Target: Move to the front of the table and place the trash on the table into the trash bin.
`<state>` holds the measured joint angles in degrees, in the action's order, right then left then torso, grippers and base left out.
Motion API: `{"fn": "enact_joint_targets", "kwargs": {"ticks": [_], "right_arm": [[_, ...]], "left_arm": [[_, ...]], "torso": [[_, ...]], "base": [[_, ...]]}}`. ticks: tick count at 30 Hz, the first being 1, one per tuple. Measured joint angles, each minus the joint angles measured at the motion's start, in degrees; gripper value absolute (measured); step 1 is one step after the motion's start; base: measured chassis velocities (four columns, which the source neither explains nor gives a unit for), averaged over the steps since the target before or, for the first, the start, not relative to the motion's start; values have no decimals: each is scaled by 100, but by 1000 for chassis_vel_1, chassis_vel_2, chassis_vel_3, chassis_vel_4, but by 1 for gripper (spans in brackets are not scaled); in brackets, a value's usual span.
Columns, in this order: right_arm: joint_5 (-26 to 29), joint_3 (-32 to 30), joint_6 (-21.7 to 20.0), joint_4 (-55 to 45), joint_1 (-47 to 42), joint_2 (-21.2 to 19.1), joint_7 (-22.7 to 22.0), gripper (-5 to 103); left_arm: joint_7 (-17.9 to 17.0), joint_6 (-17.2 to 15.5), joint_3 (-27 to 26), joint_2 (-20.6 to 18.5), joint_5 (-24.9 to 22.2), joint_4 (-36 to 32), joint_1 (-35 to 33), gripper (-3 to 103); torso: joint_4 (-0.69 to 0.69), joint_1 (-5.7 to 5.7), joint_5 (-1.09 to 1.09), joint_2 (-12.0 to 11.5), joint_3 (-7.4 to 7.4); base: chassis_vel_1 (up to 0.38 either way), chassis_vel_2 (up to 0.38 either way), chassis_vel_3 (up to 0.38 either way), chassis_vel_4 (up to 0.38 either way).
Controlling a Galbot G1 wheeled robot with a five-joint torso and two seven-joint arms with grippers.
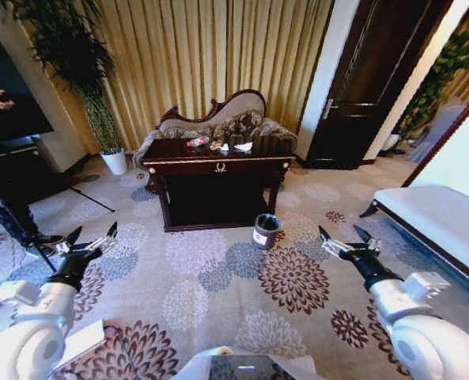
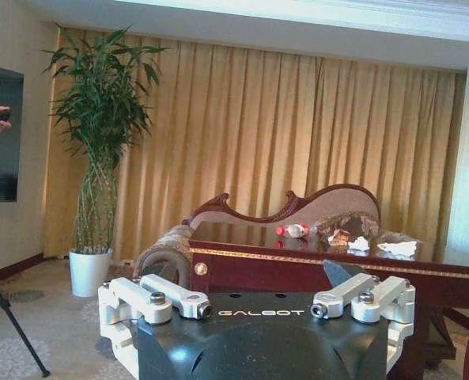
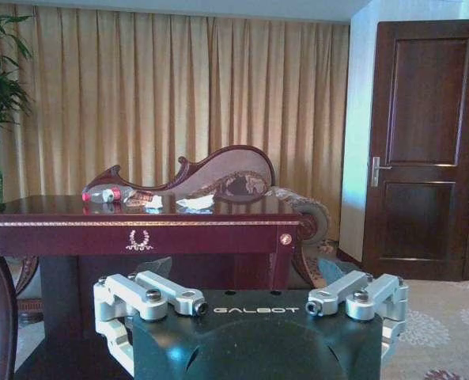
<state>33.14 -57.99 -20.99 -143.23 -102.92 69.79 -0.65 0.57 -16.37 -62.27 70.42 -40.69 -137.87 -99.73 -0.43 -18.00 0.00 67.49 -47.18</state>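
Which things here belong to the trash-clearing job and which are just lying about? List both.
Job: table; plastic bottle; crumpled paper; brownish wrapper; trash bin; left claw and right claw, both open.

Lying about: sofa; potted plant; white bench; door.

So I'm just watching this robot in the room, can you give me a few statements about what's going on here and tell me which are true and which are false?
1. The bottle lies on the table. True.
2. The trash bin stands on the table. False: it stands on the carpet in front of the table.
3. The left gripper holds the crumpled paper. False: it is open and empty, the paper is on the table.
4. The right gripper is open, away from the table. True.
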Motion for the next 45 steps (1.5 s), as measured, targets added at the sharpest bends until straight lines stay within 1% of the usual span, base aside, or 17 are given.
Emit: {"fn": "enact_joint_targets", "kwargs": {"ticks": [15, 24, 30, 31, 34, 35, 36, 37, 41, 44, 45], "right_arm": [[80, -31, 0, 0, 40, -8, 10, 100], [81, -38, 7, -1, 29, 2, 11, 100], [80, -37, 11, -1, 29, 9, 12, 100], [81, -37, 12, -1, 29, 9, 12, 100], [80, -37, 12, 0, 25, 9, 12, 100], [80, -36, 13, 0, 23, 11, 12, 100], [79, -33, 17, 0, 19, 16, 12, 100], [78, -31, 20, -1, 18, 17, 12, 100], [75, -16, 27, -1, 14, 19, 14, 100], [71, -8, 37, -1, 14, 23, 15, 100], [70, -5, 42, -1, 13, 25, 16, 100]], "left_arm": [[2, 10, -21, -1, 6, -37, -5, 100], [2, 29, -25, -2, 10, -52, -30, 100], [2, 41, -37, -13, 13, -51, -23, 100], [2, 43, -38, -13, 13, -54, -22, 100], [3, 44, -38, -11, 13, -63, -20, 100], [3, 45, -37, -7, 14, -65, -20, 100], [2, 46, -34, 2, 15, -67, -23, 100], [2, 46, -34, 6, 16, -68, -27, 100], [2, 54, -41, 12, 18, -84, -43, 100], [1, 62, -53, 18, 18, -86, -56, 100], [0, 66, -55, 23, 19, -87, -65, 100]], "torso": [[0, 0, 0, 0, 0], [0, 1, -1, 1, 1], [0, 1, -2, 1, 1], [2, 1, 2, 0, 0], [-1, -1, 5, -1, -1], [-1, -1, 4, -1, -1], [-1, 0, -3, 0, 0], [0, -1, -7, 0, 0], [0, -1, 2, -1, -1], [0, -2, 0, -1, -1], [0, -1, -4, -1, 0]], "base": [[0, 0, 0, 0], [-121, 84, 105, -98], [-241, 231, 258, -221], [-273, 274, 292, -233], [-306, 302, 282, -288], [-338, 328, 341, -334], [-351, 328, 370, -326], [-335, 333, 370, -356], [-331, 365, 337, -363], [-372, 368, 354, -397], [-390, 412, 408, -407]]}}
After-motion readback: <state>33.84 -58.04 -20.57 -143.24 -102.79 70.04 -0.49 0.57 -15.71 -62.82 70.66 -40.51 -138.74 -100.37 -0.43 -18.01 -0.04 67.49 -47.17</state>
